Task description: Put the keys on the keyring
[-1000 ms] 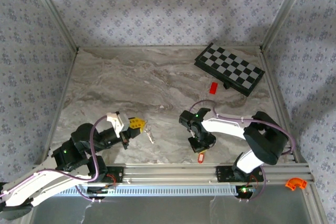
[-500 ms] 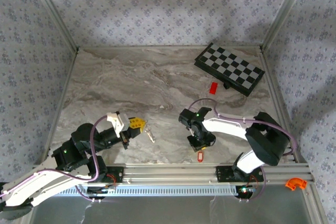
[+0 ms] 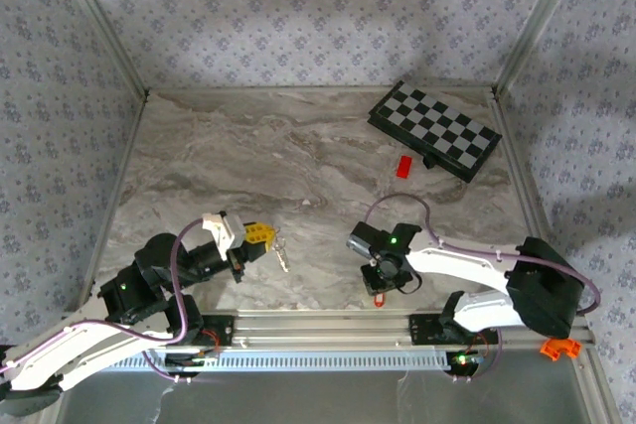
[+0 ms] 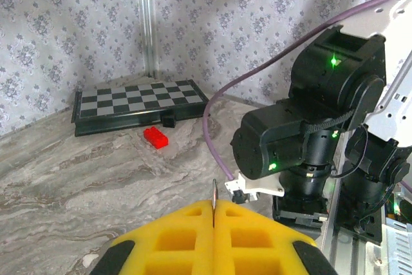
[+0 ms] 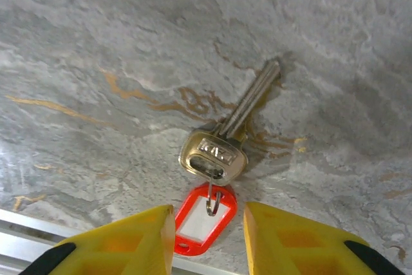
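My right arm has swung its elbow out to the side in the last second. Its gripper (image 5: 206, 218) now hangs right over the brass key (image 5: 222, 138), which lies flat on the table (image 5: 96, 43). Its yellow fingers (image 5: 122, 243) are apart, one on each side of the key's red tag (image 5: 195, 225), so I am lined up to grab. My left gripper (image 3: 256, 236) has not moved. Its fingers are pinched on a thin metal strip, I think the keyring (image 4: 213, 199) seen edge on.
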Controlling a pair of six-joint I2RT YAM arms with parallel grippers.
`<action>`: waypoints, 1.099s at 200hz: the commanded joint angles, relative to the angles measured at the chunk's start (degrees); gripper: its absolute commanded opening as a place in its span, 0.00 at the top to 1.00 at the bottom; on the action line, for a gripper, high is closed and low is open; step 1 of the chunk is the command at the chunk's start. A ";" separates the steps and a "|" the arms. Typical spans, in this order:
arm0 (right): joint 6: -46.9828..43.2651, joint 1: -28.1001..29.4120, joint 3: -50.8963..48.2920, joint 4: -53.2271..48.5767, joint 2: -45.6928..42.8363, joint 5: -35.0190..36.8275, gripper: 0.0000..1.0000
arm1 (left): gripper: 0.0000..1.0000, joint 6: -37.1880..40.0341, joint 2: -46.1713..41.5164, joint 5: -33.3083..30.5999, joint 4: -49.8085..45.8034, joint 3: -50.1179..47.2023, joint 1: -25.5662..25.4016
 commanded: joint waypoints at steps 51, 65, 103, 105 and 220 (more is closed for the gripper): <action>2.64 0.49 -2.69 3.92 -1.38 2.17 0.75 | 1.00 -0.43 -0.03 0.66 2.81 0.33 0.00; 2.58 0.60 -2.81 3.92 -1.33 2.24 0.78 | 1.00 -0.40 -0.11 0.66 2.81 0.34 0.01; 2.72 0.62 -2.02 2.57 -1.35 3.14 0.86 | 1.00 -0.48 -0.05 0.70 2.90 0.25 0.02; 2.72 0.62 -1.95 2.49 -1.27 3.14 0.86 | 1.00 -0.44 -0.15 0.69 2.90 0.25 -0.03; -15.81 -4.49 18.69 -14.67 15.89 -4.56 1.00 | 1.00 -0.43 -1.51 -2.73 1.09 0.68 0.01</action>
